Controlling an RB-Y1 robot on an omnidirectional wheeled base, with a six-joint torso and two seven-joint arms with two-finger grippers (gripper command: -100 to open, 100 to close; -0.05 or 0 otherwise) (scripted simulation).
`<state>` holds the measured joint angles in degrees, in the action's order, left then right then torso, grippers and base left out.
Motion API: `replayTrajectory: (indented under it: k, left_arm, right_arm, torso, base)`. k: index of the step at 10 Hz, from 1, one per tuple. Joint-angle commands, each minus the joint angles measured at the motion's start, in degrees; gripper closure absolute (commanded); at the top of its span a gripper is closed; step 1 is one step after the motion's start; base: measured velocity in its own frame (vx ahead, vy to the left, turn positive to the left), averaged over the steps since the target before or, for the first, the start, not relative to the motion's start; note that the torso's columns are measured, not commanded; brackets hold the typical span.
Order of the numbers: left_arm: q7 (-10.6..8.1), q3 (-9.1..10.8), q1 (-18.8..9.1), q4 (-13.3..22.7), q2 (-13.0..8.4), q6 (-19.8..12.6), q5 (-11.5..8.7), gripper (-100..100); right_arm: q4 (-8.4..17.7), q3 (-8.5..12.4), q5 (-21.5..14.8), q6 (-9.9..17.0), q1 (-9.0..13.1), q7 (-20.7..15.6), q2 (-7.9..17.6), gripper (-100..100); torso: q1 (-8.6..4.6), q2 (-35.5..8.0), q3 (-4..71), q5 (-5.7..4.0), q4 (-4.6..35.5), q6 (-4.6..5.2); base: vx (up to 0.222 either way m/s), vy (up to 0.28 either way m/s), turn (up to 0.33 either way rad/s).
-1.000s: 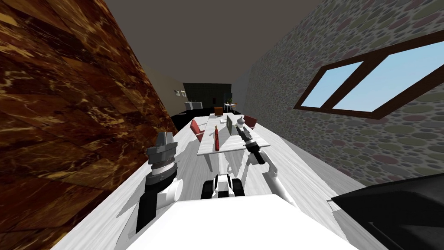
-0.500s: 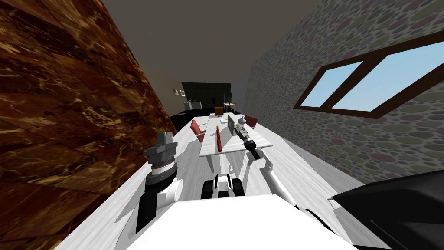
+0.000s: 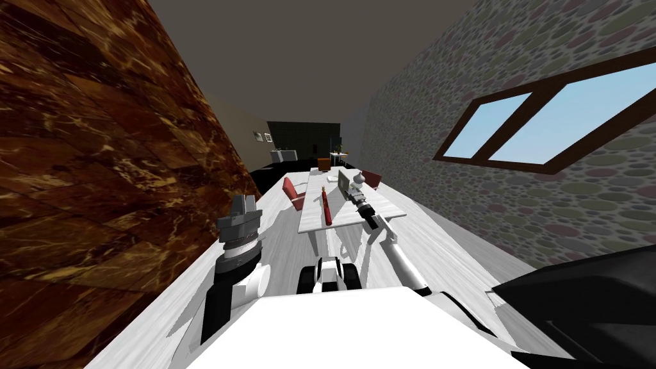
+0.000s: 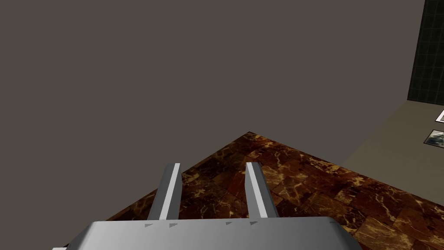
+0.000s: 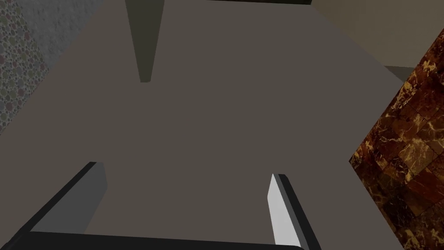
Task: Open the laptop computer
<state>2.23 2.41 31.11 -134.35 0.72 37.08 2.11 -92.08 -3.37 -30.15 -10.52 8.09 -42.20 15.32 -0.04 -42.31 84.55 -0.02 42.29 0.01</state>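
The right claw (image 3: 352, 186) has reached farther forward toward the laptop (image 3: 344, 177).

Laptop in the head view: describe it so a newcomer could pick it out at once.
Ahead of the robot a white table stands between the brown marbled wall and the pebbled wall. On its far right part, just past the right tool, is the laptop: a thin, pale, upright panel, unlike the red bottle lying to its left.
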Motion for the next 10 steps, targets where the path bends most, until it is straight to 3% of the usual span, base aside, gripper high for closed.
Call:
replayTrajectory:
  k: [1, 2, 3, 4, 6, 7, 10]
  left_arm:
    - [0.00, 0.00, 0.0, 0.0, 0.0, 0.0, 0.0, 0]
    - [0.00, -0.01, 0.0, 0.0, 0.0, 0.0, 0.0, 0]
    - [0.00, 0.00, 0.0, 0.0, 0.0, 0.0, 0.0, 0]
    - [0.00, 0.00, 0.0, 0.0, 0.0, 0.0, 0.0, 0]
    - [0.00, 0.00, 0.0, 0.0, 0.0, 0.0, 0.0, 0]
    - [0.00, 0.00, 0.0, 0.0, 0.0, 0.0, 0.0, 0]
    - [0.00, 0.00, 0.0, 0.0, 0.0, 0.0, 0.0, 0]
  right_arm:
    - [5.0, -0.5, -3.9, 3.7, 4.7, -4.0, 1.9, -100]
    - [6.2, -0.5, -3.9, 3.7, 4.7, -4.0, 1.9, -100]
    - [8.2, -0.6, -5.4, 4.9, 6.4, -5.6, 2.7, -100]
    - [8.6, -0.6, -5.4, 4.9, 6.4, -5.6, 2.7, -100]
    - [12.8, -0.9, -8.4, 7.3, 9.8, -8.7, 4.4, -100]
    - [13.3, -0.9, -8.4, 7.3, 9.8, -8.7, 4.4, -100]
    - [19.4, -1.2, -12.4, 10.4, 14.2, -12.8, 7.0, -100]
  torso:
    - [0.13, 0.0, 0.0, 0.04, 0.0, -0.02]
    - [0.19, 0.1, 0.0, 0.06, 0.0, -0.01]
    - [0.04, 0.1, 0.0, 0.02, 0.0, -0.01]
    - [0.01, 0.1, 0.0, 0.01, 0.0, -0.01]
    - [-0.03, -0.1, 0.0, -0.01, 0.0, 0.00]
    - [0.06, 0.0, 0.0, 0.02, 0.0, 0.00]
    - [0.10, 0.0, 0.0, 0.03, 0.0, -0.01]
  base:
    - [0.031, 0.122, -0.041]
    - [0.034, 0.093, -0.015]
    - [0.039, 0.095, -0.027]
    - [0.019, 0.068, -0.015]
    - [0.007, 0.077, -0.036]
    - [0.021, 0.066, -0.018]
    - [0.023, 0.088, -0.031]
